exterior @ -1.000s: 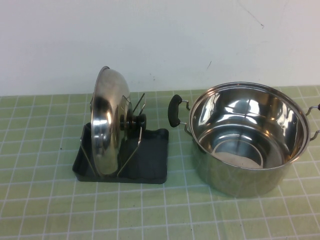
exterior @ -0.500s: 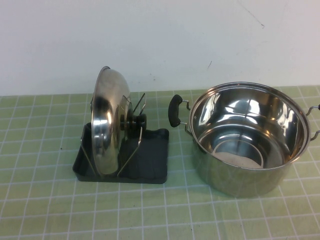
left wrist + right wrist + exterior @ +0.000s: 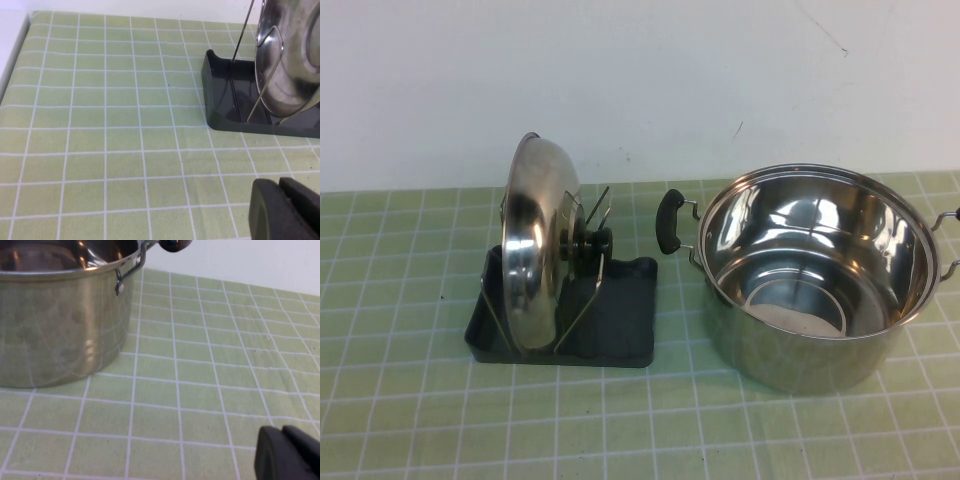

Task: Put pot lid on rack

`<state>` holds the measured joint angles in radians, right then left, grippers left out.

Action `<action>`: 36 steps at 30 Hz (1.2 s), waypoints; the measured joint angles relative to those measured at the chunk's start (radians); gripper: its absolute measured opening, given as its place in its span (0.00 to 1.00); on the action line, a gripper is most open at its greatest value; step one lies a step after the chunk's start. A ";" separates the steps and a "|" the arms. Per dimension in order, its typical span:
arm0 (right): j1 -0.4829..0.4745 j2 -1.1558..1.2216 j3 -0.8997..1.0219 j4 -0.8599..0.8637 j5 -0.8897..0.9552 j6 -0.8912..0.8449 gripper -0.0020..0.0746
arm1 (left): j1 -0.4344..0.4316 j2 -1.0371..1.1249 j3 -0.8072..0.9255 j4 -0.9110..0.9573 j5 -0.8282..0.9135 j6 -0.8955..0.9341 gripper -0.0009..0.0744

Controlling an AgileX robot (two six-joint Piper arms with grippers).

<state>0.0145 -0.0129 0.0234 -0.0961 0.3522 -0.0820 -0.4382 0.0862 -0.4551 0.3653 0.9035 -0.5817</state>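
The pot lid stands on edge in the rack, held between the wire prongs, with its black knob facing the pot. Neither gripper shows in the high view. In the left wrist view my left gripper is shut and empty, well above the mat, a short way from the rack and the lid. In the right wrist view my right gripper is shut and empty above the mat, away from the pot.
A deep steel pot with black side handles stands open to the right of the rack; it also shows in the right wrist view. A green tiled mat covers the table. A white wall lies behind.
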 joint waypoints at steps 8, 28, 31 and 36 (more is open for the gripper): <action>0.000 0.000 0.000 0.000 0.000 0.000 0.02 | 0.000 0.000 0.000 0.000 0.000 0.000 0.01; 0.000 0.000 0.000 0.000 0.000 0.002 0.02 | 0.013 -0.013 0.026 -0.031 -0.112 0.033 0.01; 0.000 0.000 0.000 -0.002 0.000 0.002 0.02 | 0.074 -0.013 0.065 -0.058 -0.340 0.139 0.01; 0.000 0.000 0.000 -0.002 0.000 0.002 0.02 | 0.293 -0.013 0.186 -0.285 -0.656 0.444 0.01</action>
<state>0.0145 -0.0129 0.0234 -0.0979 0.3526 -0.0804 -0.1454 0.0730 -0.2691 0.0807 0.2475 -0.1382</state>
